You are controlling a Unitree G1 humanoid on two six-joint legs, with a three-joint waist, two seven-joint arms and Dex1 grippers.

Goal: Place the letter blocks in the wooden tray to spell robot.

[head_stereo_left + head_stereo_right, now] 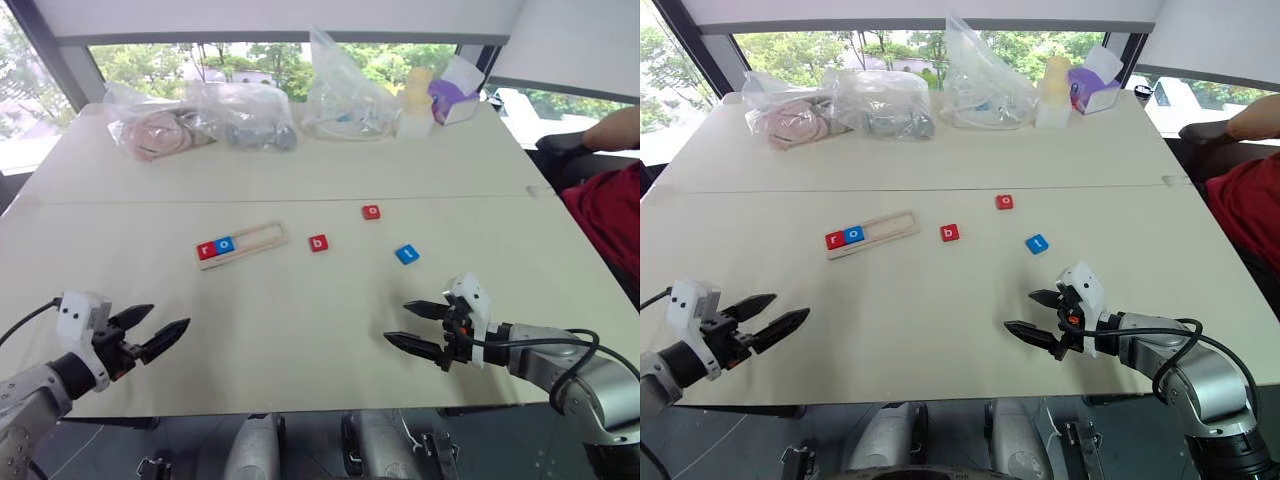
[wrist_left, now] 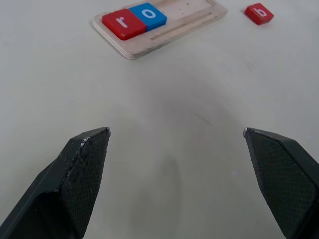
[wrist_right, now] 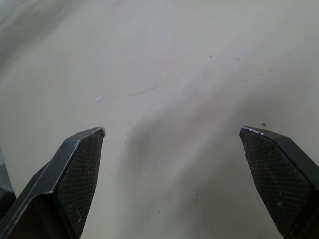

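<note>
Two grippers hover low over the table [image 1: 300, 340] near its front edge, left gripper [image 1: 160, 331] and right gripper [image 1: 413, 327] both with fingers spread wide and nothing between them. Beyond the left one lies the tray [image 1: 242, 244], holding the red r [image 1: 206, 250] and blue o [image 1: 224, 244] at its left end. Right of the tray, loose and apart, sit the red b [image 1: 318, 243], red o [image 1: 371, 212] and blue t [image 1: 406, 254].

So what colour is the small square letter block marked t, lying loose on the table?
Blue, with a white letter: the small square t block shows best in the right eye view.
</note>
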